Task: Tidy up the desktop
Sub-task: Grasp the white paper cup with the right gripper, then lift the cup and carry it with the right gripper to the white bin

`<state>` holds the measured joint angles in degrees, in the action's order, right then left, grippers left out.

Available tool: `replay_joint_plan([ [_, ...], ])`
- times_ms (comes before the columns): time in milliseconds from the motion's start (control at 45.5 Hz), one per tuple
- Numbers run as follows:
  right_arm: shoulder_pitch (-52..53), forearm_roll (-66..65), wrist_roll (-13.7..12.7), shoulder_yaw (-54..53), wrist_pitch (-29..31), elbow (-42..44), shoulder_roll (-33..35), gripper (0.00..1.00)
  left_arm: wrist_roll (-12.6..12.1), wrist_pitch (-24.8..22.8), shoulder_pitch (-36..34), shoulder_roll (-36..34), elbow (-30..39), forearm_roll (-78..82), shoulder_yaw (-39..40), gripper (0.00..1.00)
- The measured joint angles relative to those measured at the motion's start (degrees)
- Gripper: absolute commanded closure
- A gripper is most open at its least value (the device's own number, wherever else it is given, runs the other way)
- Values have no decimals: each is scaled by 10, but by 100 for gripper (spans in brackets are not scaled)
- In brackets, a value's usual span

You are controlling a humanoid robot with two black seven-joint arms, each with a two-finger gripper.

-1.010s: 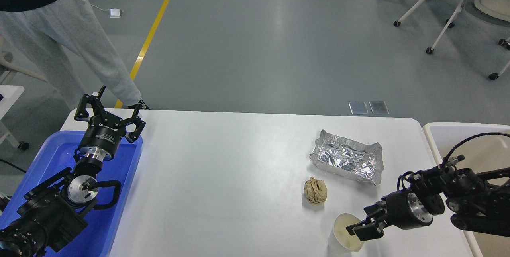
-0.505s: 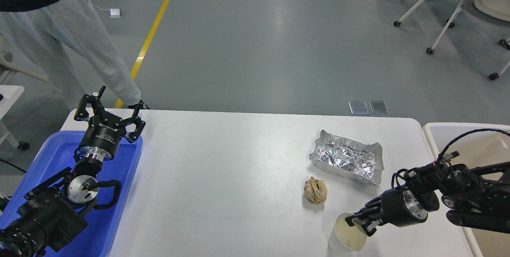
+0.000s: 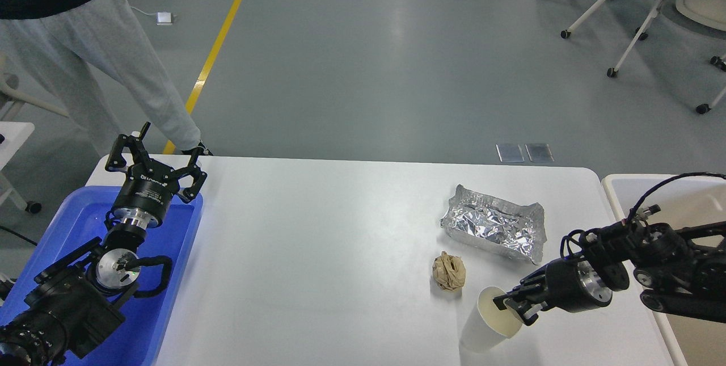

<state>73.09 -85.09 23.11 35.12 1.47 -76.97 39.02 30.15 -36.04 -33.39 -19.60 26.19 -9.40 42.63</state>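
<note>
The right claw (image 3: 513, 308) has its fingers pinched on the rim of a white paper cup (image 3: 489, 327), one finger inside the mouth and one outside, so it is closed on the cup wall. The cup sits near the front right corner of the desk (image 3: 317, 252) and leans a little toward the right, which suggests the claw is tipping or starting to lift it by the rim; a rim pinch like this suits a light, empty cup but may let it swing. The left claw (image 3: 156, 156) hangs over the far left corner with its fingers spread wide and nothing between them, poised above the blue tray (image 3: 170, 298) that overlaps the left edge of the desk. A crumpled brown paper ball (image 3: 448, 271) lies just beside the cup, toward the middle, and a crinkled foil container (image 3: 494, 223) rests beyond it, nearer the right edge. A pale bin (image 3: 624, 196) stands just off the right edge, a likely home for the rubbish. The desk is a plain white top with rounded corners, bare across its left and middle. Beyond it lies a grey floor with a yellow line (image 3: 218, 48), a person in grey trousers (image 3: 113, 59) near the far left corner, and wheeled chairs (image 3: 624, 8) at the far right.
</note>
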Motion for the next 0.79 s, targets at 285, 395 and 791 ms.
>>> replay_joint_plan([
  [285, 99, 22, 8, 1, 25, -39, 58, 100, 0, -1, 0, 0, 0, 0, 0, 0],
  [395, 150, 29, 13, -1, 54, -53, 79, 100, 0, -1, 0, 0, 0, 0, 0, 0],
  [791, 258, 38, 23, -6, 122, -69, 110, 100, 0, 0, 1, 0, 0, 0, 0, 0],
])
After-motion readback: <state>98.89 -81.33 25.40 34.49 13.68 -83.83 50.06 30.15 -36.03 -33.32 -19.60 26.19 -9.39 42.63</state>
